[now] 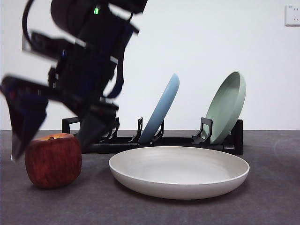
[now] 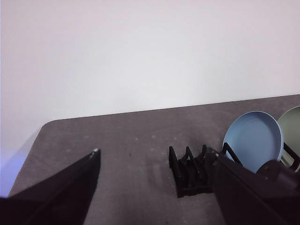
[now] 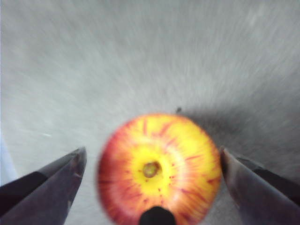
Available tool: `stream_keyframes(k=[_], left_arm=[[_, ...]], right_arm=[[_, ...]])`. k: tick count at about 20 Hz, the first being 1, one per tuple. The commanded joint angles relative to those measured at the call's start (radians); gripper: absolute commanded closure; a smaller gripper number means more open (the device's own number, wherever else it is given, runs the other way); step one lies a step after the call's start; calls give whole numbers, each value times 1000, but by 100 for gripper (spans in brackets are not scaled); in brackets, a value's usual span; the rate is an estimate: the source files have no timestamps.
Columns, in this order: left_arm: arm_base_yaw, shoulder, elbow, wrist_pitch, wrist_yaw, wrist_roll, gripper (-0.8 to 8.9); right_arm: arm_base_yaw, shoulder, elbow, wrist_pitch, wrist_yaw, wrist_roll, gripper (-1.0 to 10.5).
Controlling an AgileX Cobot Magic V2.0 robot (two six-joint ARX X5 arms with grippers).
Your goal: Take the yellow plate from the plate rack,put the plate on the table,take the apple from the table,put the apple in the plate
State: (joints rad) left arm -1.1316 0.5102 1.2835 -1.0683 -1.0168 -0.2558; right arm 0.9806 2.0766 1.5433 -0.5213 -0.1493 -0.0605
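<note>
Even, soft illumination; white wall bright, no glare. My right end effector (image 1: 49,136) is motion-smeared in the front view. Right wrist view: apple (image 3: 159,166) and counter (image 3: 93,70) blurred. The apple casts a soft shadow.

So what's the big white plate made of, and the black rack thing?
The yellow plate looks like matte ceramic or melamine: a dull cream surface with faint rings and no shine. The plate rack looks like black moulded plastic, with slightly glossy dividers. I can't be sure of either.
</note>
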Motion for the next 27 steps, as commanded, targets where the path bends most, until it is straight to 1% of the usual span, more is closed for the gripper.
stream_keyframes(k=[1,2,3,4,5,8,10,13,15,18,22,23,25,27], left_arm=[[1,-3,-6,-3,-3,-8,436],[1,-3,-6,-3,-3,-8,436],[1,-3,-6,-3,-3,-8,436],[1,-3,-6,-4,-3,-8,436],[1,-3,-6,-4,-2,-7,436],[1,-3,-6,-5,-2,-7,436],[1,-2,-6,-5,-2,-7,436],[1,-2,-6,-3,-2,-7,437],[1,-2,-6,-2,-3,-7,437],[0,-2,-6,-2,-2,-6,437],[0,-2,-6,-2,-2,-6,437],[0,-2,-6,-2,-2,-6,437],[0,-2,-6,-2,-2,-7,437],[0,-2,-6,-2,0,-7,437]], right_arm=[[3,35,1,18,29,-8,515],[3,38,1,19,50,-9,652],[4,38,1,20,56,-14,832],[5,38,1,21,53,-29,978],[4,37,1,23,55,-27,957],[4,11,1,12,55,-27,957],[3,-53,1,-13,55,-27,957],[-9,-202,1,-84,55,-28,957],[-33,-301,1,-159,55,-28,957],[-95,-428,1,-324,55,-28,957],[-202,-494,0,-561,55,-27,957],[-227,-494,-9,-593,55,-21,957],[-265,-494,-72,-562,55,10,958],[-286,-493,-194,-437,55,34,958]])
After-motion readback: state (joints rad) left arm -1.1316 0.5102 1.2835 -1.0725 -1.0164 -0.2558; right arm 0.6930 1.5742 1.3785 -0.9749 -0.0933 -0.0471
